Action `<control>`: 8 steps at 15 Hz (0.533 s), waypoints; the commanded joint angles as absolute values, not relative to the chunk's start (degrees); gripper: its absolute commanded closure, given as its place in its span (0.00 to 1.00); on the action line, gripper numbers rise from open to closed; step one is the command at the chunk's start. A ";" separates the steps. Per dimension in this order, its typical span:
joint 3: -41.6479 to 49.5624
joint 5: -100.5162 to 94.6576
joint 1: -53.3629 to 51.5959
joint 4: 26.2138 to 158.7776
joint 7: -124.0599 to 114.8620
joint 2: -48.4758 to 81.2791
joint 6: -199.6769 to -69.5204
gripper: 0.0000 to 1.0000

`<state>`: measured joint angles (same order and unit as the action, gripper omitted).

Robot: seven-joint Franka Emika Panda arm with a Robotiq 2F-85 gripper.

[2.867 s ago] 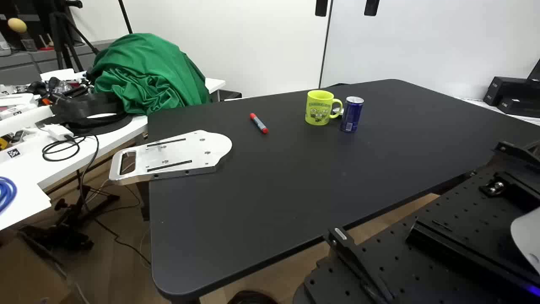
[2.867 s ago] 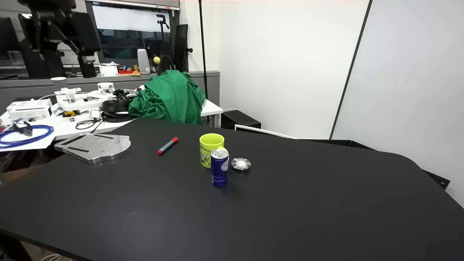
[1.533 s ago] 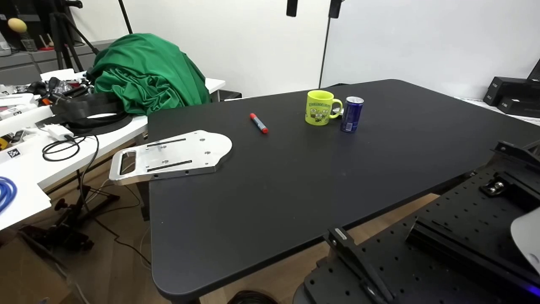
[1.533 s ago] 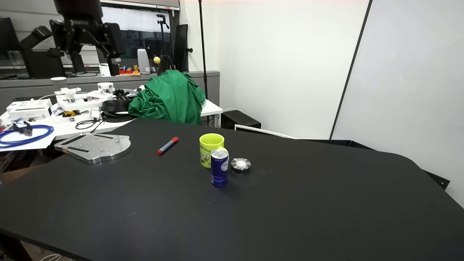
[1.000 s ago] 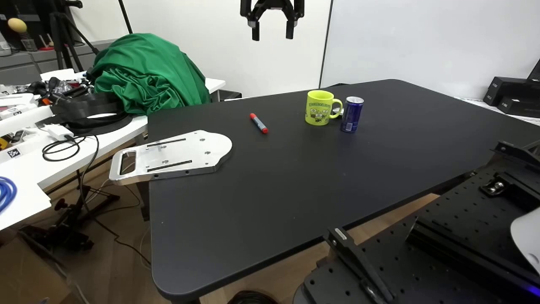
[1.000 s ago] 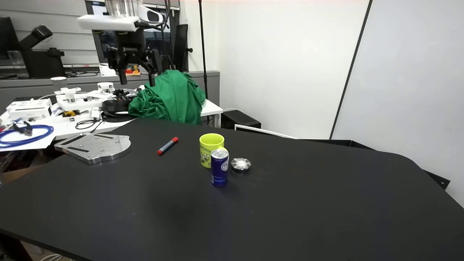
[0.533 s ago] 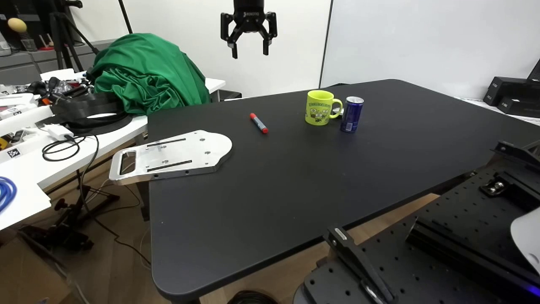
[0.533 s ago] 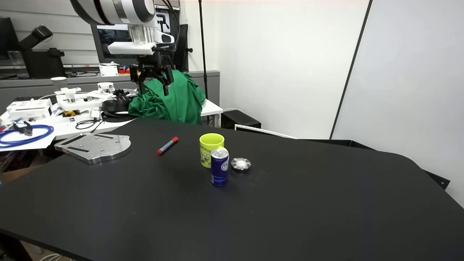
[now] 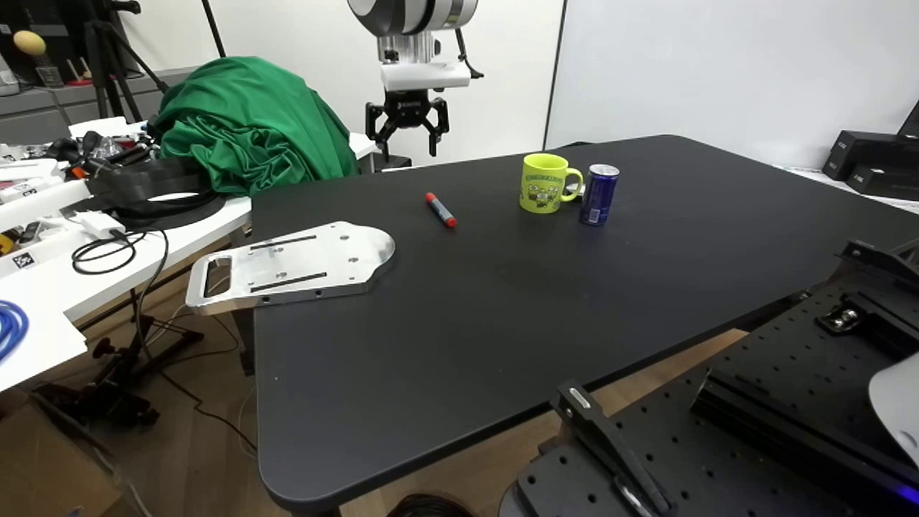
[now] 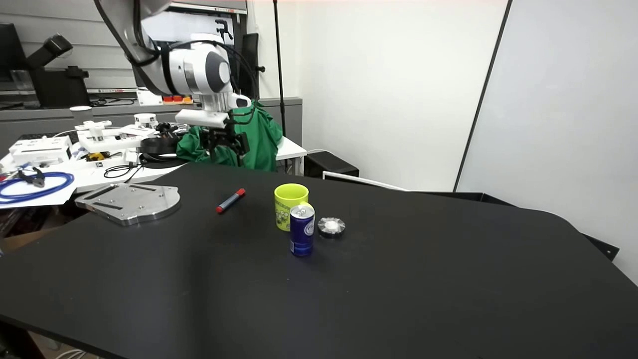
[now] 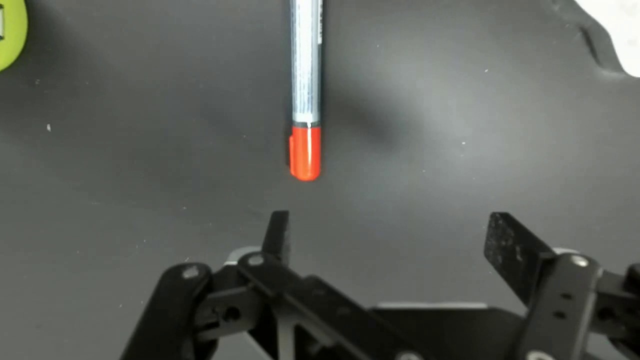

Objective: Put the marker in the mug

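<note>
Black perforated base plate (image 9: 732,467) closest in an exterior view, bottom corner. Then dark table (image 9: 445,345), metal plate (image 9: 309,260) on it, silver, cut-out end jutting past the edge. Marker (image 9: 440,210) lies flat on the table between metal plate and mug (image 9: 542,184), red ends, grey barrel. Blue can (image 9: 599,195) upright just beside the mug's handle; can't tell if touching. Mug upright, yellow-green, printed face. Small silver-topped disc (image 10: 331,227) near both, clearest in an exterior view. Gripper (image 9: 409,152) hangs above and beyond the marker in both exterior views, pointing down. Fingers (image 11: 515,252) spread wide; wrist view has the marker's red end ahead of them, apart. Green cloth (image 9: 251,122) heaped farther back.
</note>
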<state>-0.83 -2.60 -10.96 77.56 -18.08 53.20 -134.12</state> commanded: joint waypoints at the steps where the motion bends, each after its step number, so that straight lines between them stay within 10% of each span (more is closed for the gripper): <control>1: 1.09 -0.34 -11.34 67.37 -21.57 61.79 -132.87 0.00; 8: 2.75 2.07 -11.79 60.76 -26.66 67.31 -127.62 0.00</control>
